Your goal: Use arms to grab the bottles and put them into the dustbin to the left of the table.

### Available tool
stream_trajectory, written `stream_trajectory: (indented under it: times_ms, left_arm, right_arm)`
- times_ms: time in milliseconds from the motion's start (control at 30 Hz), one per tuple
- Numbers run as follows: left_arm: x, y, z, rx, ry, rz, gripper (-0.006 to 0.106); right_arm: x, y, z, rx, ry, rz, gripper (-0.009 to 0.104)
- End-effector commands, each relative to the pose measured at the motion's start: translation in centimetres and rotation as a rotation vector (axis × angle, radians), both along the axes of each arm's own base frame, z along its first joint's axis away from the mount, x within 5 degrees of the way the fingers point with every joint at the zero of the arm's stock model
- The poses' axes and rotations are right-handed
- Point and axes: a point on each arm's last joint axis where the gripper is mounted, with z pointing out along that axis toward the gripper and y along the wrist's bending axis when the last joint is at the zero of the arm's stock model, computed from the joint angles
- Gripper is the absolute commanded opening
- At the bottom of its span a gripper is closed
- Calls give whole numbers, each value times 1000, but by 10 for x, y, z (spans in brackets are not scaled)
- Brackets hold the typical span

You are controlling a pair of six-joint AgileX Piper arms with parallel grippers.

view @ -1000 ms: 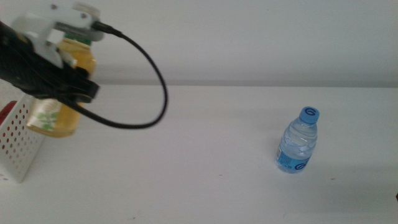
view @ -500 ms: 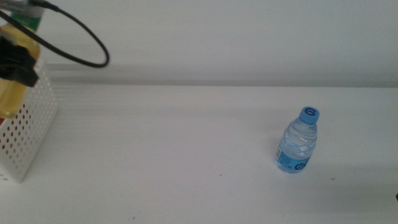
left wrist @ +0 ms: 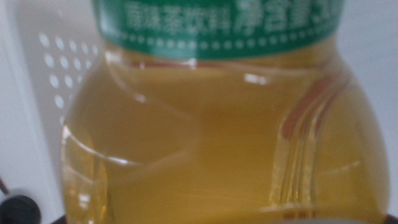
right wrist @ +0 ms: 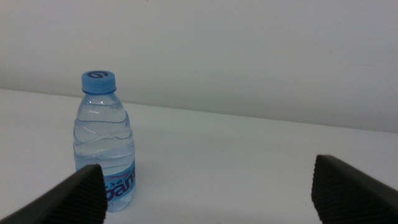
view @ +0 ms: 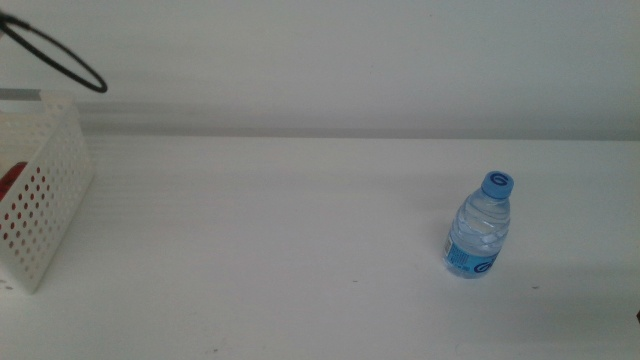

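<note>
The left gripper [left wrist: 205,214], jaws hidden, carries the juice bottle [left wrist: 211,137] by the dustbin [view: 40,190] at nine o'clock; release should follow. The right gripper [right wrist: 211,193], jaws spread, faces the water bottle [view: 480,228] on the worktop [view: 280,240] at four o'clock.

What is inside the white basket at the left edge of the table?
Something red shows through the holes of the basket wall, low at its left side. The wall covers the rest, so its shape and anything else inside cannot be seen.
</note>
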Motion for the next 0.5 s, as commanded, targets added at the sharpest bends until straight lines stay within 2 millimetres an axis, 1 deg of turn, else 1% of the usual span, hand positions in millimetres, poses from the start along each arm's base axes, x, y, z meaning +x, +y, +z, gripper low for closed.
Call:
stream_trajectory:
  times_ms: [0,133,300,467]
  left_arm:
    - [1,8,-4,-34,5,22,-2]
    - [6,18,-20,-90,24,77,-2]
    - [11,22,-37,-129,65,102,-2]
    - [10,21,-46,-149,115,100,-2]
  right_arm:
    - [-1,0,-11,-11,-8,-3,88]
    - [-1,0,-11,-11,-8,-3,88]
    - [-1,0,-11,-11,-8,-3,88]
    - [-1,0,-11,-11,-8,-3,88]
